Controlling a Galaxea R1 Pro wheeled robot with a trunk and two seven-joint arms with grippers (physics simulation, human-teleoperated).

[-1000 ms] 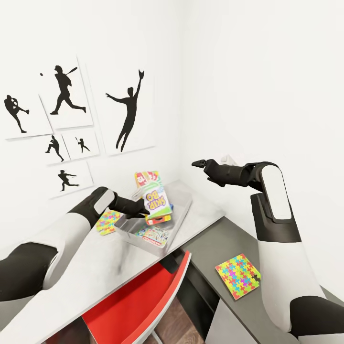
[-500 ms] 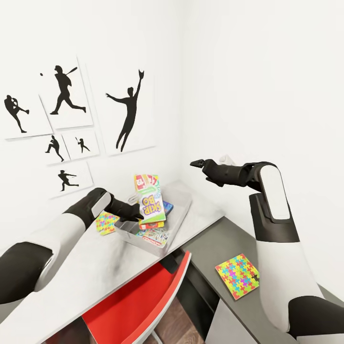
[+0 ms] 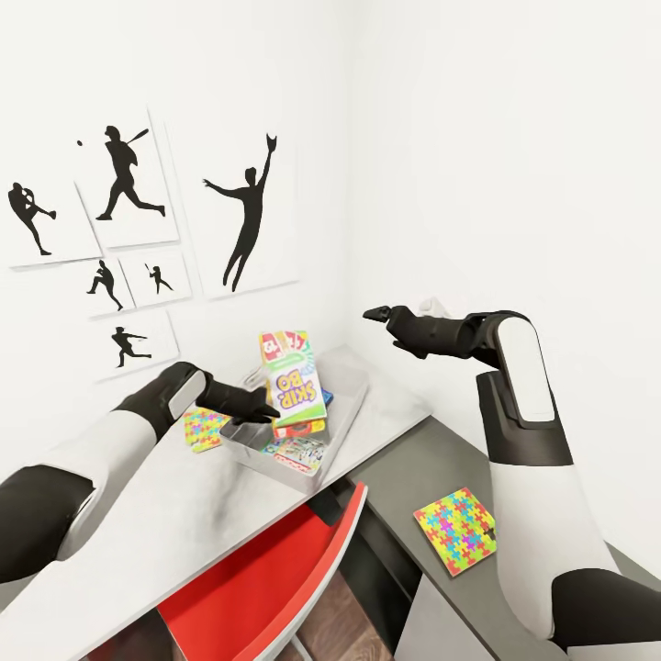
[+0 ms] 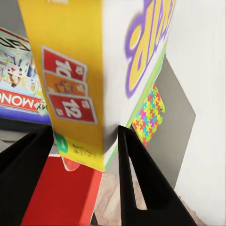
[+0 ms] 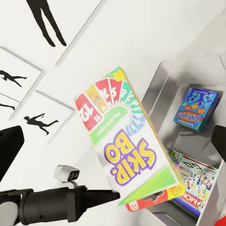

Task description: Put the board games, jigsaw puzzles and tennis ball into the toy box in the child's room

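Head view: the left gripper (image 3: 262, 410) holds the Skip-Bo board game (image 3: 292, 386) upright above the toy box (image 3: 344, 415) on the worktop (image 3: 174, 514). Its long axis runs near vertical, top tilted toward the wall. Released like this, I judge it could land on end and topple over the rim. The right gripper (image 3: 375, 314) hovers well apart; whether it is open or closed I cannot tell.

Left wrist view: the fingers (image 4: 136, 174) clamp the box's lower corner, a thin hold that could pivot.

Right wrist view: the lettering reads inverted; two game boxes (image 5: 195, 181) lie flat inside.
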